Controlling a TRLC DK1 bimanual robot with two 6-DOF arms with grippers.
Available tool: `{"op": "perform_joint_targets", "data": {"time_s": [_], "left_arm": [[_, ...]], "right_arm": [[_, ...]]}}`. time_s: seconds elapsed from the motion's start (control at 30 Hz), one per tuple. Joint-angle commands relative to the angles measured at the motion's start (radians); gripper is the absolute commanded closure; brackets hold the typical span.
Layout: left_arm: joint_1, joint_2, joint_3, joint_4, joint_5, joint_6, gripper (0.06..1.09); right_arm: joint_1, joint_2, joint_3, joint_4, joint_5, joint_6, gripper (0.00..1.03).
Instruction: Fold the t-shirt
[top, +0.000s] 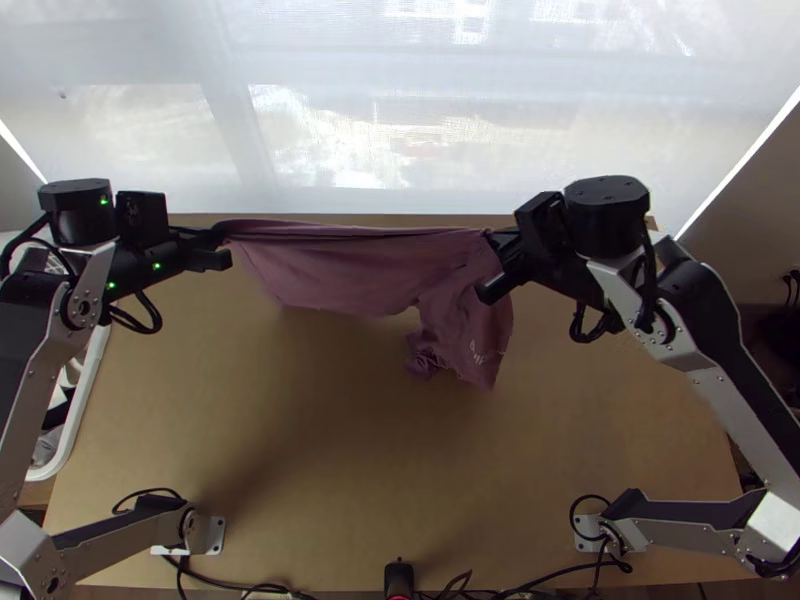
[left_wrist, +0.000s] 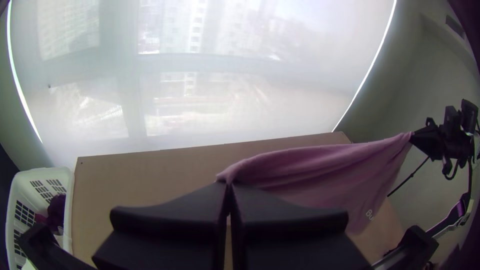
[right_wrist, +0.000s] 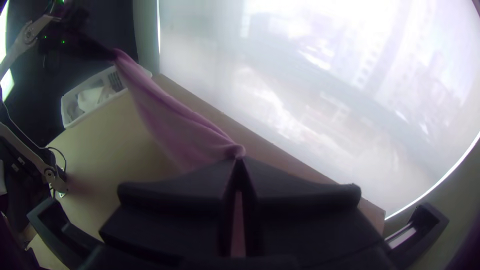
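Jaws pinched closed on its edge at both ends, I have the shirt (top: 350, 275) stretched between left gripper (left_wrist: 228, 187) and right gripper (right_wrist: 240, 162), above the table (top: 340, 480). I judge this spreading; next calls for lowering evenly, smoothing that bunched part.

We take this for a small room used as a robot workspace, though we cannot tell whether it is in a home, a lab or an office. We see a left arm (top: 38, 385) and a right arm (top: 737, 420) mounted on a wooden bench (top: 330, 500), with loose cables (top: 545, 580) along its near edge. Beside it stands a white plastic basket (left_wrist: 47, 173) with fabric inside — and behind a sheer blind (left_wrist: 200, 112), tall buildings (left_wrist: 196, 25) show faintly.
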Motion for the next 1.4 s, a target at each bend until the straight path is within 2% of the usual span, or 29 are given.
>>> {"op": "perform_joint_targets", "data": {"time_s": [0.0, 0.5, 0.63, 0.77, 0.9, 1.0, 1.07, 1.13, 1.2, 1.37], "left_arm": [[0.001, -0.063, 0.012, -0.018, 0.0, 0.014, 1.05], [0.056, -0.306, 0.022, -0.068, -0.001, 0.048, 1.05], [0.087, -0.384, 0.026, -0.063, -0.003, 0.071, 1.05], [0.089, -0.441, 0.019, -0.074, -0.004, 0.085, 1.05], [0.087, -0.468, -0.057, -0.103, -0.001, 0.119, 1.05], [0.086, -0.478, -0.122, -0.101, -0.003, 0.125, 1.05], [0.087, -0.478, -0.159, -0.089, -0.003, 0.123, 1.05], [0.087, -0.478, -0.203, -0.061, -0.003, 0.119, 1.05], [0.087, -0.473, -0.252, -0.037, -0.003, 0.117, 1.05], [0.079, -0.456, -0.356, -0.005, -0.003, 0.122, 1.05]], "right_arm": [[0.002, 0.013, 0.169, -0.02, 0.024, -0.015, 1.0], [0.035, -0.116, 0.21, -0.033, 0.088, -0.035, 1.0], [0.108, -0.159, 0.204, -0.066, 0.105, -0.069, 1.0], [0.235, -0.186, 0.144, -0.215, 0.1, -0.078, 1.0], [0.347, -0.237, -0.023, -0.336, 0.033, -0.066, 1.0], [0.359, -0.257, -0.124, -0.342, -0.003, -0.058, 1.0], [0.347, -0.251, -0.169, -0.31, -0.003, -0.073, 1.0], [0.29, -0.236, -0.23, -0.218, -0.01, -0.093, 1.0], [0.201, -0.226, -0.323, -0.079, -0.061, -0.118, 1.0], [0.12, -0.174, -0.612, 0.254, -0.069, -0.125, 1.0]]}}
